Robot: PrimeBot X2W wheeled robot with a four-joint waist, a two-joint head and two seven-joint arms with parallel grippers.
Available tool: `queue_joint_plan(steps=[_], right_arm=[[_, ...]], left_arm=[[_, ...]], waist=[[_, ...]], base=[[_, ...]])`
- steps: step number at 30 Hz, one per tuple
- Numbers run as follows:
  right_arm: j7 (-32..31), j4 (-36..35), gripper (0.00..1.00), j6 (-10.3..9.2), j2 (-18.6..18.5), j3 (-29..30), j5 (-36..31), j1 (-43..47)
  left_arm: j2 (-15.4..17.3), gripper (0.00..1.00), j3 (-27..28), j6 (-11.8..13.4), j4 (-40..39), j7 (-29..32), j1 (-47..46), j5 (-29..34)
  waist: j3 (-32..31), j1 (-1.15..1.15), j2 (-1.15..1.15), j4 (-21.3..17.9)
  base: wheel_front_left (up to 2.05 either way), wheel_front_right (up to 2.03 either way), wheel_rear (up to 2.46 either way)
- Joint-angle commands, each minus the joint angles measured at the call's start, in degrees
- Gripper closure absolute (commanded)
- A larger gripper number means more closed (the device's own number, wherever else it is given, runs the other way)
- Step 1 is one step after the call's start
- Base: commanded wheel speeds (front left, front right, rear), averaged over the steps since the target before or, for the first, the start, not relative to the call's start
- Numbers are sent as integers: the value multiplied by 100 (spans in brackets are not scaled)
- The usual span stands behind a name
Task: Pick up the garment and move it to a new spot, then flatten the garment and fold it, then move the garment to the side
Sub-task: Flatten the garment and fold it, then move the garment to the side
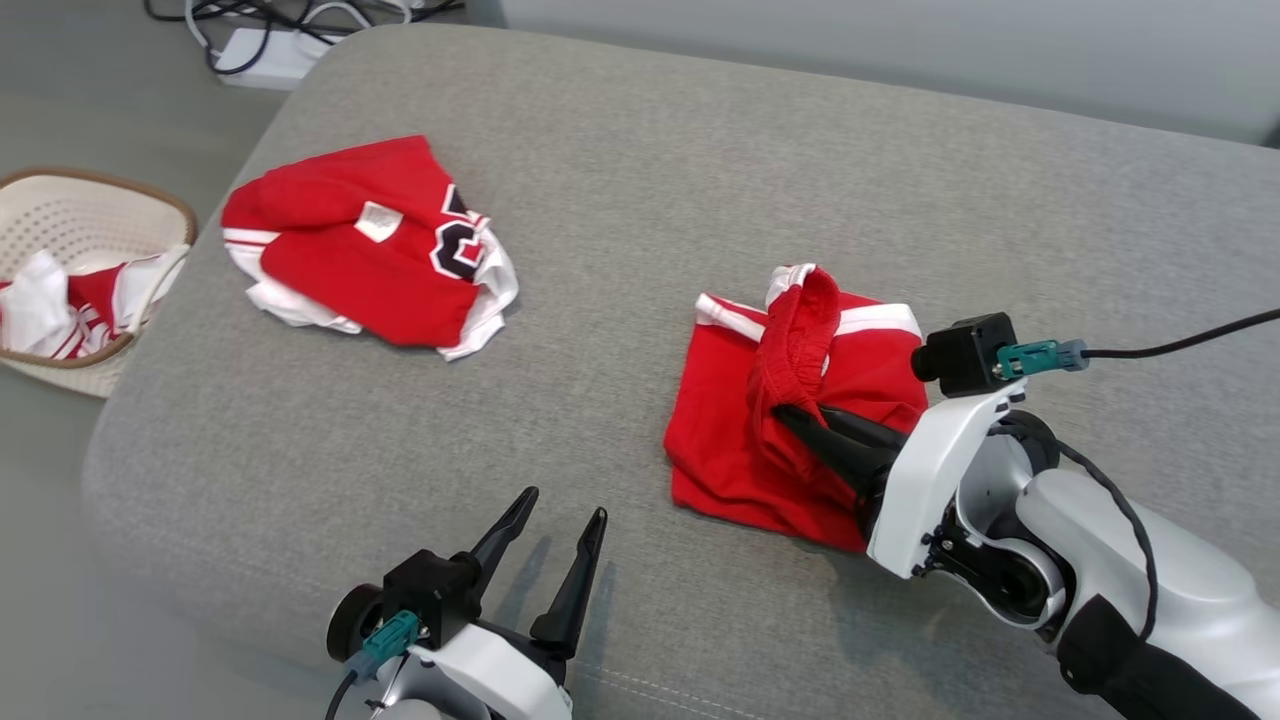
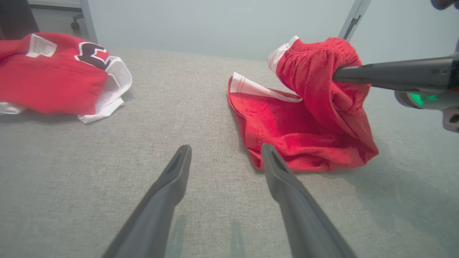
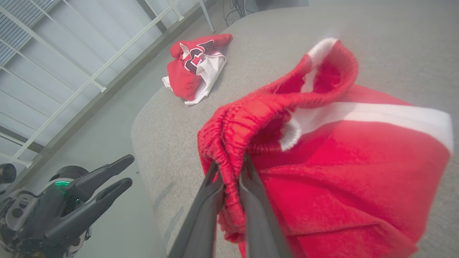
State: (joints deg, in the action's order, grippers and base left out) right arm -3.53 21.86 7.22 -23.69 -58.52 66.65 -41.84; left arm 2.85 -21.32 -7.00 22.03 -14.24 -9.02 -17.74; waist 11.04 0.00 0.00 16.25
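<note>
The garment [image 1: 740,430] is a pair of red shorts with white stripes, lying half folded on the grey cushion [image 1: 650,160] right of centre. My right gripper [image 1: 785,412] is shut on its elastic waistband, which is lifted off the cushion while the rest stays down. The right wrist view shows the red fabric [image 3: 340,161] pinched between the two dark fingers of that gripper [image 3: 229,168]. My left gripper [image 1: 562,503] stands open near the cushion's front edge, left of the shorts and apart from them. Seen from the left wrist, the open left gripper [image 2: 225,148] has the shorts [image 2: 287,125] just beyond its right finger.
A second red and white garment [image 1: 370,250] with a black number lies crumpled at the cushion's far left. A white basket [image 1: 110,182] holding more red and white clothes sits on the floor to the left. Cables and a power strip [image 1: 270,45] lie on the floor behind.
</note>
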Motion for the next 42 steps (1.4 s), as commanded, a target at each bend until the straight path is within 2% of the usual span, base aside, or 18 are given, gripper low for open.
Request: queue_joint_plan(steps=[1,2,3,10,18,23,27,32,42], right_arm=[[-32,54,100,26,78,-55,0,-82],[-23,153,65,26,110,-62,6,-110],[5,247,0,26,139,-80,-29,-151],[353,255,0,26,258,-8,64,-303],[872,-8,0,26,-260,401,110,-325],[1137,94,0,26,-534,672,200,-6],[1297,209,0,26,-609,785,319,378],[1403,343,0,26,-537,833,467,765],[1340,611,0,26,-10,769,838,844]], left_arm=[[27,0,144,-30,-129,-75,-233,-46],[24,0,137,-31,-131,-75,-239,-54],[21,0,134,-33,-132,-75,-241,-57],[11,0,215,-36,-148,-75,-225,-53],[6,0,382,-39,-281,-75,-305,74],[5,0,488,-40,-438,-75,-319,229],[5,0,527,-40,-504,-75,-269,326],[4,0,499,-42,-526,-75,-253,388],[3,0,436,-45,-516,-75,-285,396]], waist=[[63,0,0,206],[75,0,0,245],[82,0,0,269],[96,0,0,172],[36,0,0,-358],[-38,0,0,-633],[-98,0,0,-745],[-93,0,0,-703],[83,0,0,-260]], base=[[0,0,0],[0,0,0],[0,0,0],[0,0,0],[0,0,0],[0,0,0],[0,0,0],[0,0,0],[0,0,0]])
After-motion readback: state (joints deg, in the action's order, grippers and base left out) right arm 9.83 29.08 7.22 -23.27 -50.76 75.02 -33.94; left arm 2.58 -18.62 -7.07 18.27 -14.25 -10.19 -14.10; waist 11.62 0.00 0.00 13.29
